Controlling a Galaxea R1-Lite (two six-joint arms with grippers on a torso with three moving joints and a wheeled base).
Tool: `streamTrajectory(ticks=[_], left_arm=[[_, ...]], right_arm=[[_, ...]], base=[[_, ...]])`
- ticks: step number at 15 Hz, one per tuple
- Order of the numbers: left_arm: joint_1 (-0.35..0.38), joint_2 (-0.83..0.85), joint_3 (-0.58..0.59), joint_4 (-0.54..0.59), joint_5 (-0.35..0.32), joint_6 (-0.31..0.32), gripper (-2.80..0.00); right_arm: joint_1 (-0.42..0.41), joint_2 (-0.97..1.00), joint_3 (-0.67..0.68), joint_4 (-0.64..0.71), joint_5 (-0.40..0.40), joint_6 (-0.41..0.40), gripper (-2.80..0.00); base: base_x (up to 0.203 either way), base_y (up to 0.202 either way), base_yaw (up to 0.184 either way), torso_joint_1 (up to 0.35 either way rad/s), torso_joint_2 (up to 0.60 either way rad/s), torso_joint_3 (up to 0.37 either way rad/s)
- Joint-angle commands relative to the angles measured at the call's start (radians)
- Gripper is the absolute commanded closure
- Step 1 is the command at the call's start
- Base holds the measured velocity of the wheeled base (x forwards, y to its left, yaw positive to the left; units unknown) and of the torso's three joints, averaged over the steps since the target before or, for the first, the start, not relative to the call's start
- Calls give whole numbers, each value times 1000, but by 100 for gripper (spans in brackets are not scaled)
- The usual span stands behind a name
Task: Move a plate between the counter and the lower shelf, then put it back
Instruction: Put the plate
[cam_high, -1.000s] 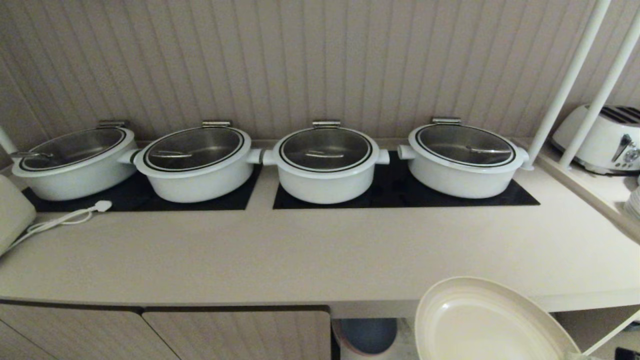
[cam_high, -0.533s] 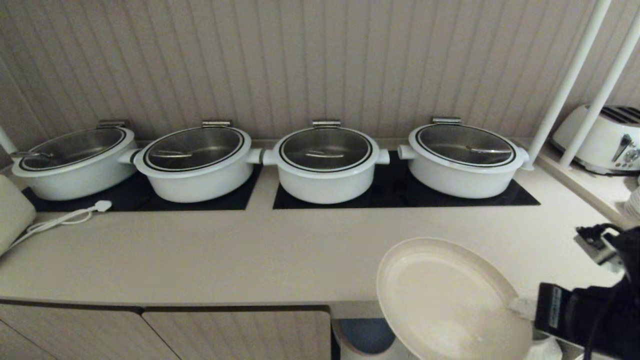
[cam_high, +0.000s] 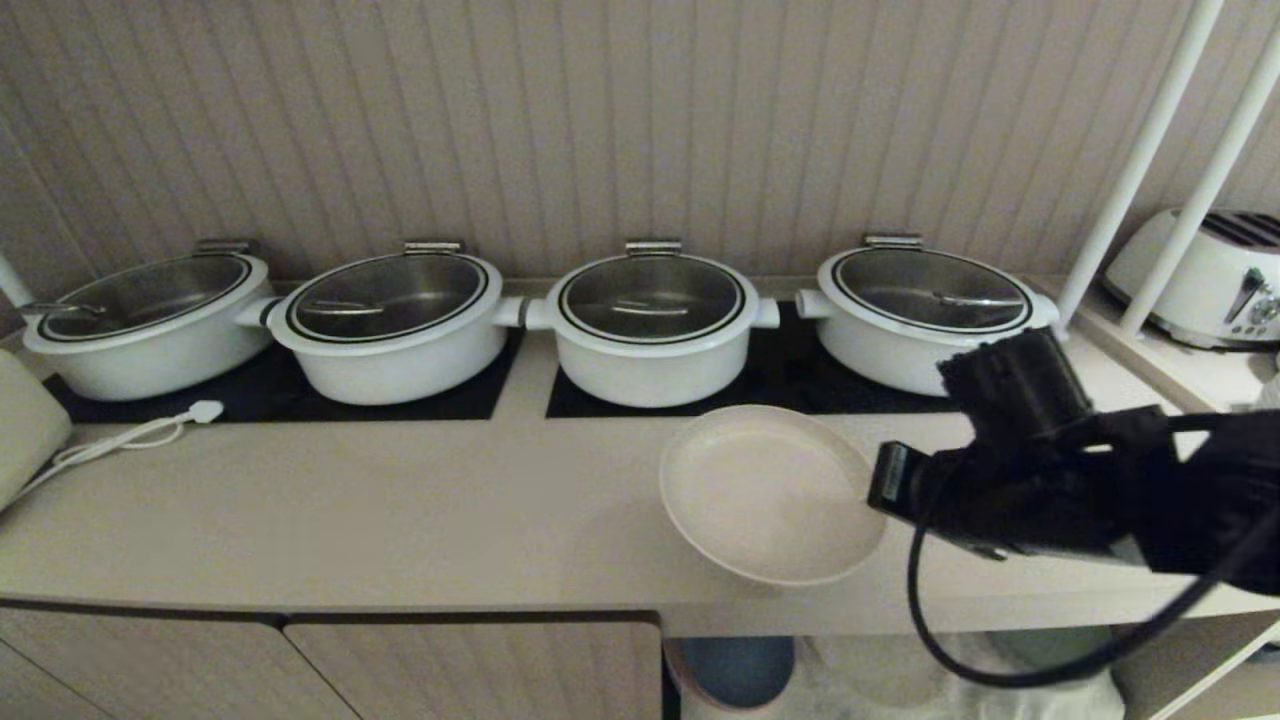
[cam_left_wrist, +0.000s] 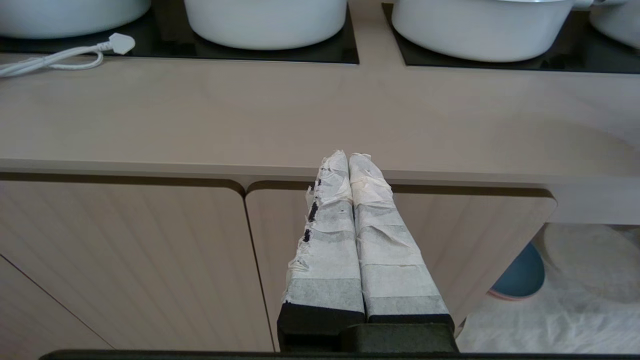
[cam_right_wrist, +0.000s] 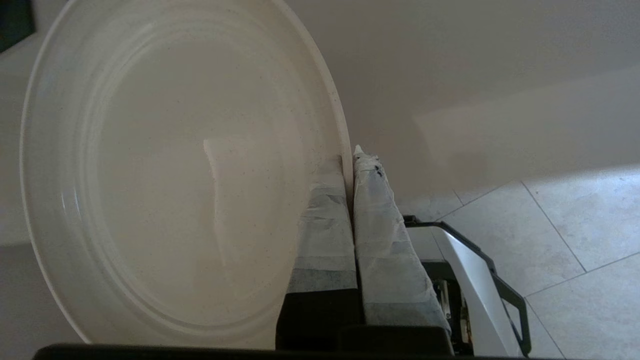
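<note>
at the counter (cam_high: 400, 510), our right gripper (cam_right_wrist: 352, 165) pinches the plate (cam_high: 770, 495) by its rim on the side nearest the arm, one taped finger over the rim and one under it. the plate hangs above the front strip of the counter, just ahead of the hob panels (cam_high: 800, 385) and the pots (cam_high: 650, 325), its near edge close to the counter's front lip. it looks slightly tilted, and whether any part of it touches the surface we cannot tell.

we judge the step in hand to be setting the plate down on the counter (the return leg, by the look of it). to do it well, we would level the plate first, then lower it straight down until its base sits flat, and part the fingers only once the counter carries the weight. a rim pinch gives little hold against the plate's own leverage, so slow, smooth motion matters. we would also place it a little farther in from the front lip, while staying short of the pots. after release, the lower finger needs to slide out sideways without dragging the plate.

our left gripper (cam_left_wrist: 350, 165) waits in front of the cabinet doors (cam_left_wrist: 125, 260) below the counter, fingers pressed together on nothing. the lower shelf (cam_high: 900, 680) shows beneath, with its white cloth and a blue plate (cam_high: 738, 668).
</note>
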Motion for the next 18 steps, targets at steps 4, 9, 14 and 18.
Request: streamTrajectory(ticks=[4,9,14,18], left_arm=[[0,0,0,-1,0,-1,0],[0,0,0,-1,1,-1,0],[0,0,0,-1,0,-1,0],[0,0,0,-1,1,-1,0]], right_arm=[[2,283,-205,-8,0,8,0],[2,421,-306,-8,2,11,0],[3,506,-391,-40,5,32,0],[-1,525,-419,-33,8,29,0]], base=[[0,0,0,0,0,0],[0,0,0,0,0,0],[0,0,0,0,0,0],[0,0,0,0,0,0]])
